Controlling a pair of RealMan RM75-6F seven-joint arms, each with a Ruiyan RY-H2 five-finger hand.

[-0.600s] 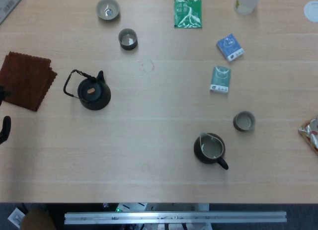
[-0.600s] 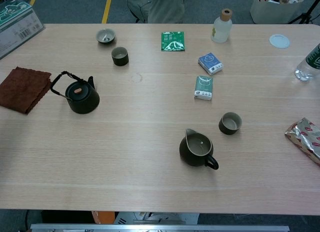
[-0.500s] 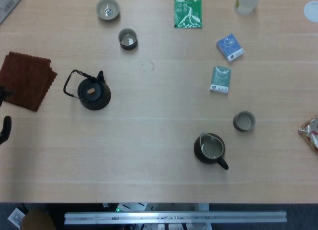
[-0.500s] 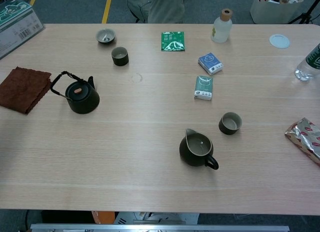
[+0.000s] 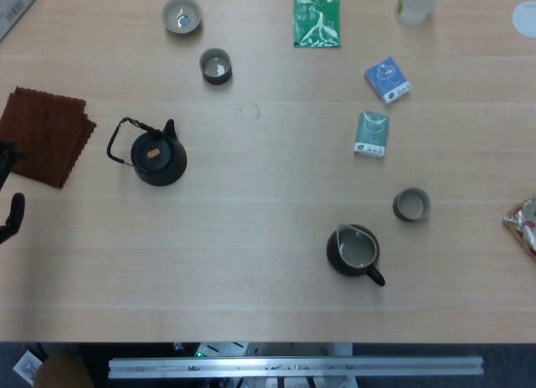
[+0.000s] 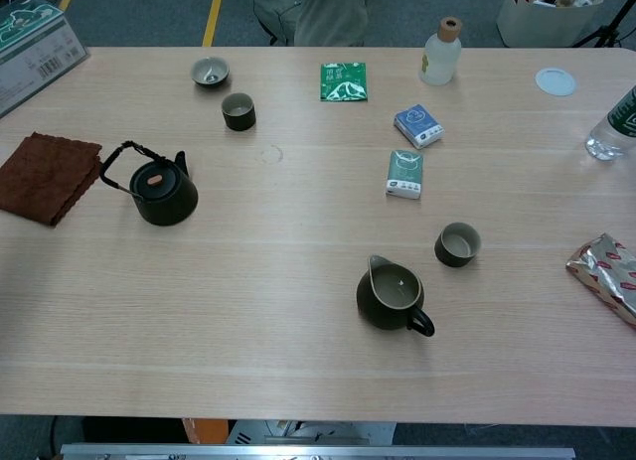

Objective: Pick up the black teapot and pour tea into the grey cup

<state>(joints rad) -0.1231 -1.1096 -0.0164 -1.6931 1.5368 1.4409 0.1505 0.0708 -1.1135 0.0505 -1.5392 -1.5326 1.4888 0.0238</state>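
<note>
The black teapot (image 5: pixel 158 157) stands upright on the left part of the table (image 5: pixel 251 237), with its wire handle (image 5: pixel 120 142) tilted toward the left and its spout pointing away from the robot. A brown cloth (image 5: pixel 43 135) lies flat to the left of the teapot, near the table's left edge. Two cups stand beyond the teapot: a grey cup (image 5: pixel 182 15) with a pale interior near the far edge, and a darker cup (image 5: pixel 215 66) just nearer and to its right. A third cup (image 5: pixel 411 204) stands on the right part of the table, with a dark pitcher (image 5: pixel 354 251) near it on the robot's side. A green packet (image 5: pixel 316 22), a blue packet (image 5: pixel 388 79) and a teal packet (image 5: pixel 372 133) lie apart from one another on the far right half. Only dark parts of the left robot hand (image 5: pixel 8 212) show at the left edge of the head view, well apart from the teapot; whether it is released or clenched cannot be determined. The right robot hand appears in neither view.
</note>
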